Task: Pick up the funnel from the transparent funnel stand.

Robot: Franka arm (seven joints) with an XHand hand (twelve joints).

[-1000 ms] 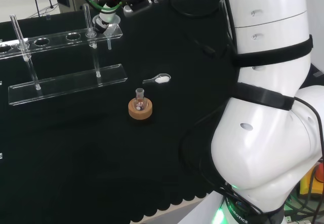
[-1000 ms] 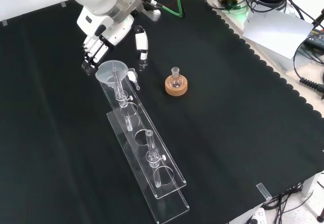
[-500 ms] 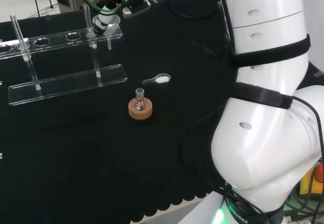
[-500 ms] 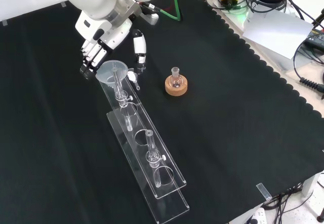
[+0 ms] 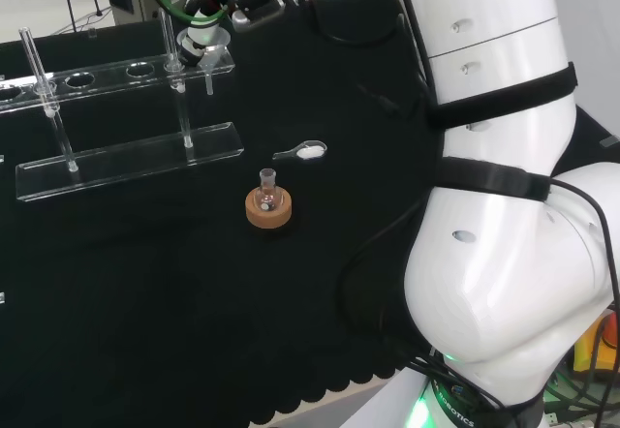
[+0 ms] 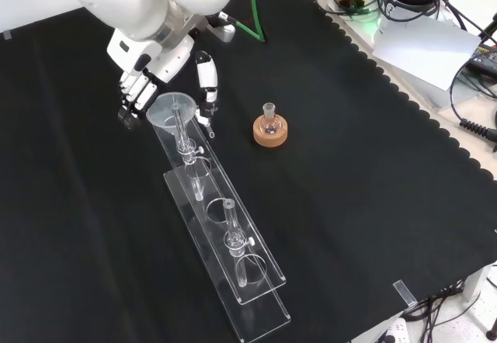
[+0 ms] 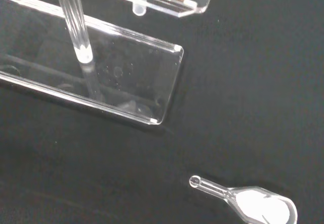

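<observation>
In the head view, a long transparent funnel stand with a row of round holes stands on the black-clothed tabletop, and the funnel sits in the hole at the stand's right end, its stem hanging below the upper plate. The hand is at the funnel's cone. Nearer the camera, a small flask sits on a cork ring, and a clear spoon with white powder lies close by. In the front view, the hand comes in from the top, its fingers relaxed and spread on one side of the funnel and the thumb on the other, so the cone's rim lies between them; whether anything touches it I cannot tell, and nothing is gripped yet. The funnel rests at the far end of the stand. The wrist view looks down past the end of the stand's base plate, with a post rising from it and the spoon on the cloth. The funnel looks light, rigid, smooth and probably slippery, possibly brittle if glass. The best hold is likely a pinch across the cone just under its rim, then a straight lift so the stem clears the hole without tipping the stand.
</observation>
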